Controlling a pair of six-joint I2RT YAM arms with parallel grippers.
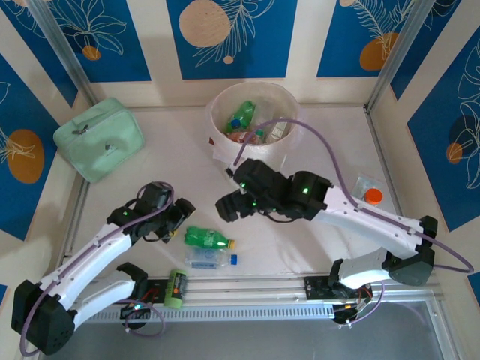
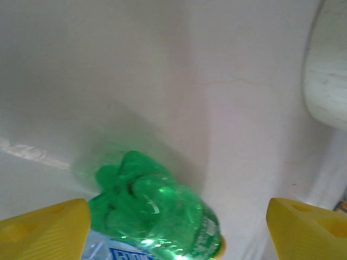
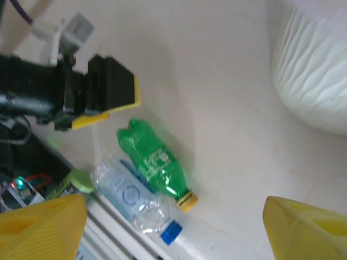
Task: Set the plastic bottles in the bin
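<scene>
Green plastic bottles (image 1: 241, 116) lie in the round pale bin (image 1: 222, 147); we see a green bottle (image 1: 206, 238) and a clear blue-capped bottle (image 1: 208, 259) left on the worktop (image 1: 289, 247); left tool (image 2: 176, 211), right tool (image 3: 174, 203) spread

Nothing legible so far. White lettering on the label of the green bottle (image 3: 154, 160), by the near edge of the table (image 1: 187, 172), too blurred to read. Blue label on the clear bottle (image 3: 130, 197) alongside, possibly letters, unreadable.

Green bottle (image 1: 206, 238) and clear bottle (image 1: 208, 259) lie side by side; bin (image 1: 281, 150) holds more.
</scene>
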